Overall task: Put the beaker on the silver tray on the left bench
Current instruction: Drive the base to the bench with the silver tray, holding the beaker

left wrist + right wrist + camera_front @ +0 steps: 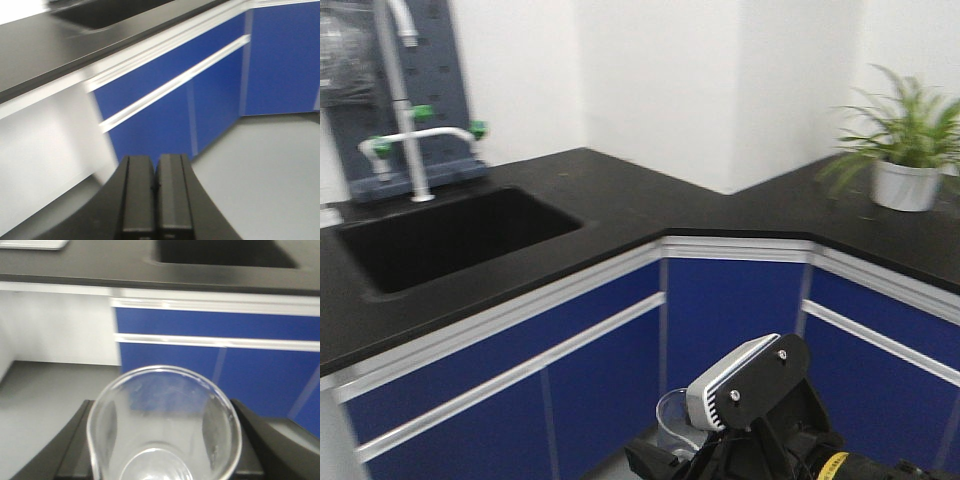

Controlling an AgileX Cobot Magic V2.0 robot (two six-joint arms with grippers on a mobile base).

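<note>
The small clear glass cylindrical beaker (162, 425) sits in my right gripper (162, 460). Its black fingers (75, 445) hug the glass wall on either side, so I read that claw as clamped on the beaker. The right wrist view looks down past the rim and shows nothing inside. The front view catches only a slice of the same beaker (672, 418), low in the picture and partly behind the grey-white camera housing (740, 385) on the right arm. There it is held in the air, in front of the long lab bench with the matte black worktop (620, 195) and the blue cabinet doors (590, 380). Only the front view gives me the white swan-neck tap with green knobs (405, 120) and the green plant in a white pot (905, 150) on the right stretch. Only the right wrist view shows a pale flat object (32, 244) on the worktop at the top left, too cropped for me to identify. The left wrist view shows the left gripper (156, 190) with its two black fingers pressed together on nothing, above the grey floor (260, 175).
</note>
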